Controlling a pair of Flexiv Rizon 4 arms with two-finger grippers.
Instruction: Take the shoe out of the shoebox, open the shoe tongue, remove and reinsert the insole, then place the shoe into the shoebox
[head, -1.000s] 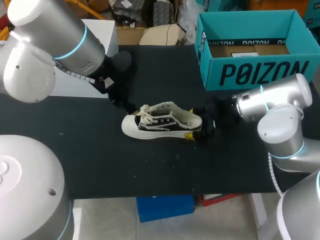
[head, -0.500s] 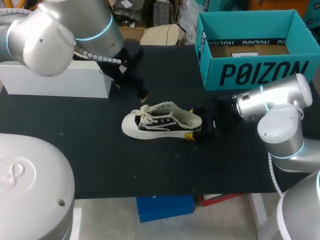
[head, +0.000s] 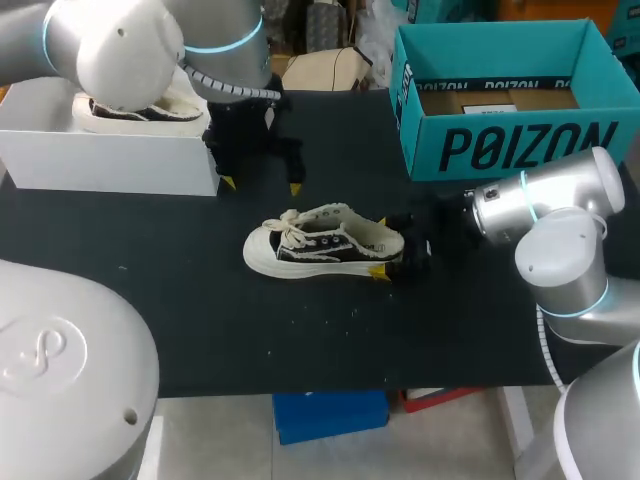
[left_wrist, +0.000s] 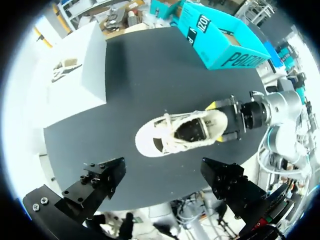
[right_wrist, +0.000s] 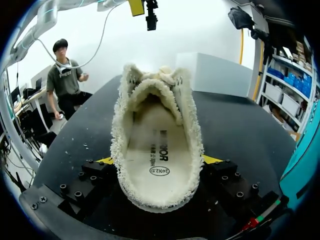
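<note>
The left arm has turned its hand and shifted it only a little, at the same height; its left gripper now hangs near the corner of the white box, well apart from the shoe, with its fingers spread wide and nothing between them. The shoe and the right arm have not shifted; the shoe lies on its sole in the middle of the table, toe toward the left arm's side, outside the teal shoebox, which stands open at the far right. The right gripper pinches the heel, one yellow tip pressed against each side of it. In the right wrist view the insole lies flat inside the shoe, and the tongue seems to sit over the opening under the laces.

By my judgement the shoe is out and steadied, and opening the tongue is the step in hand; the insole work is not yet begun. The next move calls for the left gripper to come down over the laces, catch the tongue's edge and draw it toward the toe, while the right one holds the heel firm so the shoe does not slide.
</note>
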